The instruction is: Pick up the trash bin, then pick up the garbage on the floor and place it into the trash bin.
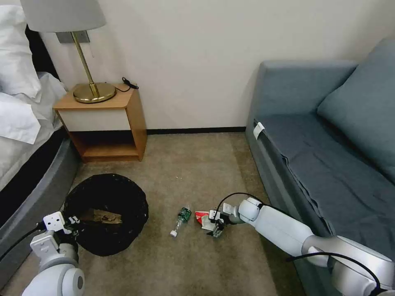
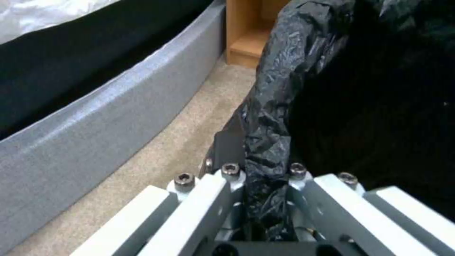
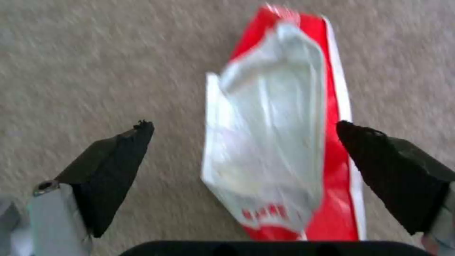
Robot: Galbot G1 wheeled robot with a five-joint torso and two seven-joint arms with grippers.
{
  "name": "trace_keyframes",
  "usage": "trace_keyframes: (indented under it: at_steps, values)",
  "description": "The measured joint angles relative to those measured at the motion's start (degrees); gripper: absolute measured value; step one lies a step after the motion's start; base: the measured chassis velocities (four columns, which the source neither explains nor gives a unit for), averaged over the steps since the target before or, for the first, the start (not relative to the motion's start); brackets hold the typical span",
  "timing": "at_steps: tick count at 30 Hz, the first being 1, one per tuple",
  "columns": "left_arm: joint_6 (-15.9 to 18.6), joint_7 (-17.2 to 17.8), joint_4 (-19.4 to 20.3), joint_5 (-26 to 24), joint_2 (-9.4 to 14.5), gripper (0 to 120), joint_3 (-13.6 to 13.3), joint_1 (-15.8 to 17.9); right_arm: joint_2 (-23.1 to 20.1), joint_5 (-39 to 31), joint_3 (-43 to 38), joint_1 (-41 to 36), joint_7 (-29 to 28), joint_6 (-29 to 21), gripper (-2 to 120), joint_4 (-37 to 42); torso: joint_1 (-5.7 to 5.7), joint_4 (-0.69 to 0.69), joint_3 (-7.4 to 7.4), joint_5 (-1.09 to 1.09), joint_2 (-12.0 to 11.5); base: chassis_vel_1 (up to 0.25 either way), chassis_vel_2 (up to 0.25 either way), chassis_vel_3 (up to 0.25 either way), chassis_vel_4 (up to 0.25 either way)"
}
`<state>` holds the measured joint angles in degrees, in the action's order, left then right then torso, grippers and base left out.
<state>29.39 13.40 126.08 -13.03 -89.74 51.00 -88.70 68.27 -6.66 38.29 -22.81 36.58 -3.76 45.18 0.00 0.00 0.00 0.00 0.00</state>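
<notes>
The right pincer [image 3: 244, 131] hangs over the beige carpeted floor [image 3: 95, 64] with its two dark, wedge-shaped fingertips [image 3: 121, 153] spread wide apart. Between them lies a crinkled red-and-white plastic packet [image 3: 275, 149], flat on the carpet, its red edge close beside one fingertip and well clear of the other.

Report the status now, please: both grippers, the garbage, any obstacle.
Left gripper shut on trash bin rim. Right gripper open, fingers straddling the red-and-white packet on the carpet. Bottle on the floor beside it. Nothing in the way.
</notes>
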Motion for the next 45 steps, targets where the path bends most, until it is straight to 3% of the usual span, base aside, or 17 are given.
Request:
trace_keyframes:
  at_steps: [9, 20, 32, 36, 45]
  values:
    - [-0.3, 0.0, 0.2, 0.0, -0.1, 2, -0.2, -0.1, 0.2, 1.0, -1.1, 0.4, -0.1, 0.0, 99, -2.8, 0.0, -0.01, 0.0, 0.0, 0.0, 0.0, 0.0, 0.0, 0.0]
    - [-0.7, 0.0, 0.2, 0.0, -0.2, 2, -0.2, -0.3, 4.5, 4.7, -3.8, 0.8, 0.6, 2.8, 93, -10.6, 0.0, 0.0, 0.0, 0.0, 0.0, 0.0, 0.0, 0.0, 0.0]
    - [-1.0, 0.0, 0.1, -0.2, 0.0, 2, 0.0, -0.2, 4.8, 5.8, -4.9, 0.8, 0.5, 2.9, 90, -11.9, 0.0, 0.0, 0.0, 0.0, 0.0, 0.0, 0.0, 0.0, 0.0]
    - [-1.0, 0.0, 0.1, -0.2, 0.0, 2, -0.1, -0.2, 4.8, 5.8, -5.1, 0.5, 0.5, 3.0, 83, -11.9, 0.0, -0.02, 0.0, -0.02, 0.0, 0.0, 0.0, 0.0, 0.0]
    - [-1.7, 0.0, -0.1, -0.2, -0.1, 2, -0.1, -0.3, 4.8, 5.8, -5.2, 0.4, 0.4, 3.5, 48, -11.7, 0.0, 0.0, 0.0, 0.01, 0.0, 0.0, 0.0, 0.0, 0.0]
